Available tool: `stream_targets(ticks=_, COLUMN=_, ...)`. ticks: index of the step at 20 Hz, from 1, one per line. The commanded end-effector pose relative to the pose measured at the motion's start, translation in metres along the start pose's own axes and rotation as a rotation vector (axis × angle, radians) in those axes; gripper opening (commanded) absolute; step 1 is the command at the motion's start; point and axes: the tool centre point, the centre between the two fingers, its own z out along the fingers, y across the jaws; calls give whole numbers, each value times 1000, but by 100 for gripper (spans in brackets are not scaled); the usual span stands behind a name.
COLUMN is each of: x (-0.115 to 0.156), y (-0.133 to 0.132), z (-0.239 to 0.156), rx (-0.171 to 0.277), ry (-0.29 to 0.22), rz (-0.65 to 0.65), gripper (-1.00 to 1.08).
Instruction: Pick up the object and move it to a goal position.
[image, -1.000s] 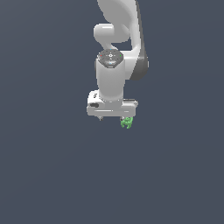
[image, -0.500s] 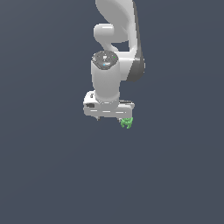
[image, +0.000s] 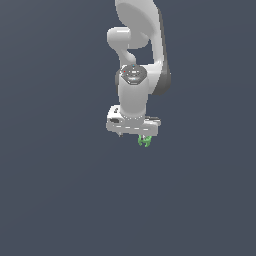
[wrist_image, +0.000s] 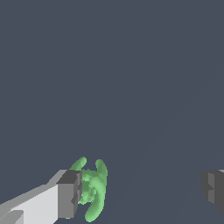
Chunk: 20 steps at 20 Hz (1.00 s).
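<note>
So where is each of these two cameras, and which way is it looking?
Exterior view: off the arm, looking at the white arm with its pincer against plain grey.
Wrist view: on the wrist, looking out past the pincer's two fingers, set wide apart.
Both show the green object at one finger.

Green object (wrist_image: 93, 190) touches one end effector (wrist_image: 140, 190) finger (wrist_image: 69, 194).
</note>
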Motion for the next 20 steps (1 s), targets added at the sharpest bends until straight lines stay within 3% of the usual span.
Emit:
stream_targets(ticks=1, x=-11, y=-12, z=10, rx=-1, ry=1, rz=22, gripper=100)
stream_targets(ticks=10, x=-54, y=-50, z=45, rx=-4, ry=8, rz=103, gripper=100)
stream_targets(ticks=20, x=-72, y=-63, z=58, rx=-4, ry=10, rz=134, gripper=100)
